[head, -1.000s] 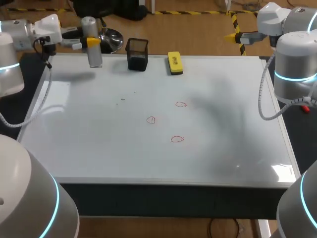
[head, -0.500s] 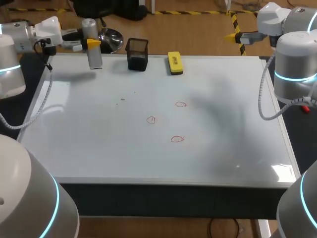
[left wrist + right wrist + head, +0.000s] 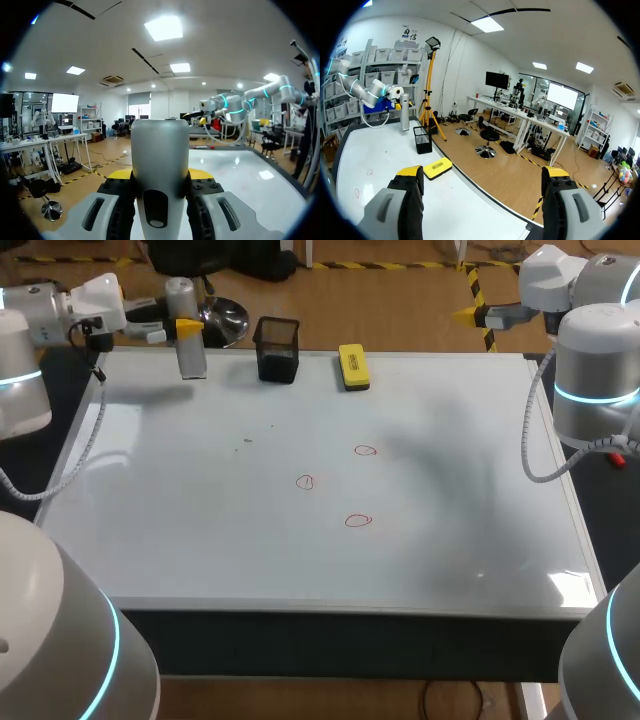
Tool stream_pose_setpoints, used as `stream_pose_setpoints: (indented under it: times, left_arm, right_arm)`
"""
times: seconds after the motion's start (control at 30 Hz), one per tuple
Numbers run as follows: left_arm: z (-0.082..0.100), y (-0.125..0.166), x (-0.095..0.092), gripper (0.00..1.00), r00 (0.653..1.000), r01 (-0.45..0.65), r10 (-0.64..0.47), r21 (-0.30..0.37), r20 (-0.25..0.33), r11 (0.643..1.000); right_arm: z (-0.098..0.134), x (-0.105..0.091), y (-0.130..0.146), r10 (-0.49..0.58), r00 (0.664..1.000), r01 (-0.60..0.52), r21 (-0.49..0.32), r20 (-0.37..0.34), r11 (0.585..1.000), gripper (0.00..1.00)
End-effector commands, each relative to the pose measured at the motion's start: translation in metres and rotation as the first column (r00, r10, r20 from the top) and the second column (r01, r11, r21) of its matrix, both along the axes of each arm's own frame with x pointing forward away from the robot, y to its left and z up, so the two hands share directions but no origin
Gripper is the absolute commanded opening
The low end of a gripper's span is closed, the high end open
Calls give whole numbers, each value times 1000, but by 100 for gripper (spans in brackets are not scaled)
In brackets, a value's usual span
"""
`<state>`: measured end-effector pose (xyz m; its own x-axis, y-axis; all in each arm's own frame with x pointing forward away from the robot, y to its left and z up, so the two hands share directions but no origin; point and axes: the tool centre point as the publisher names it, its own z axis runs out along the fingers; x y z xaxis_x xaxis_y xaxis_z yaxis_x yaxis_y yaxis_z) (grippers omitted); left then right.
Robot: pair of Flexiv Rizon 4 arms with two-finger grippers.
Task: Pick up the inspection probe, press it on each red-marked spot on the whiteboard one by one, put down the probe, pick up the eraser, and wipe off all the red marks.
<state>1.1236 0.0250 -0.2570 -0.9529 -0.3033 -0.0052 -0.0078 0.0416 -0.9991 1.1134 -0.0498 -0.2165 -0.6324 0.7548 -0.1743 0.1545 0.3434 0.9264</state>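
Probe in hand: the left gripper (image 3: 186, 328) is clamped on the grey inspection probe (image 3: 190, 358), upright at the tabletop's far left corner. The right gripper (image 3: 482, 172) gapes wide, holding nothing, off the far right corner. Pressing looks not yet begun — next, carry the probe to the red marks (image 3: 305, 481) mid-whiteboard (image 3: 200, 530), tip down.

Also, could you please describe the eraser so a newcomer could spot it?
Start at the whiteboard and follow its far edge. Just right of the black mesh cup lies the eraser: a flat yellow block, unlike the tall grey probe.
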Motion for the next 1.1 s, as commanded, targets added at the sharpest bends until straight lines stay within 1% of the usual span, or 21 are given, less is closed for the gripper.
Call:
stream_pose_setpoints:
  times: [0.03,0.23,0.27,0.3,0.33,0.47,0.53,0.57,0.67,0.73,0.77,0.87,0.97,1.03,1.07,1.1]
  left_arm:
    - [1,-1,-1,0,1000,-4,4,0,2,1000]
    - [1,-1,-1,0,1000,-4,4,0,2,1000]
    - [1,-1,-1,0,1000,-4,4,0,2,1000]
    - [1,-1,-1,0,1000,-4,4,0,2,1000]
    - [1,-1,-1,0,1000,-4,4,0,2,1000]
    - [1,-1,-1,0,1000,-4,4,0,2,1000]
    - [1,-1,-1,0,1000,-4,4,0,2,1000]
    - [1,-1,-1,0,1000,-4,4,0,2,1000]
    - [1,-1,-1,0,1000,-4,4,0,2,1000]
    - [1,-1,-1,0,1000,-4,4,0,2,1000]
    - [1,-1,-1,0,1000,-4,4,0,2,1000]
    - [1,-1,-1,0,1000,-4,4,0,2,1000]
    - [1,-1,-1,0,1000,-4,4,0,2,1000]
    - [1,-1,-1,0,1000,-4,4,0,2,1000]
    - [1,-1,-1,0,1000,-4,4,0,2,1000]
    - [1,-1,-1,0,1000,-4,4,0,2,1000]
  right_arm:
    - [0,1,0,0,1000,0,-1,-2,1000,100]
    - [0,1,0,0,1000,0,-1,-2,1000,100]
    - [-2,6,1,20,999,-20,-12,-29,1000,100]
    - [-4,12,1,51,998,-51,-23,-23,998,100]
    - [-4,19,3,91,996,-91,-17,-13,996,100]
    - [-5,48,7,198,980,-199,-34,-26,979,100]
    - [-5,64,11,279,960,-280,-42,-26,959,100]
    - [-4,72,14,295,955,-296,-61,-30,953,100]
    - [-4,93,20,382,922,-386,-90,-55,918,100]
    - [-4,105,24,431,900,-436,-93,-62,895,100]
    - [-5,110,25,454,888,-459,-94,-74,883,100]
    - [-9,124,35,548,827,-561,-119,-129,819,100]
    - [-14,134,45,631,749,-660,-146,-200,737,100]
    - [-19,140,54,687,677,-734,-178,-263,655,100]
    - [-19,142,58,703,658,-752,-178,-272,635,100]
    - [-20,145,61,718,631,-775,-189,-294,603,100]
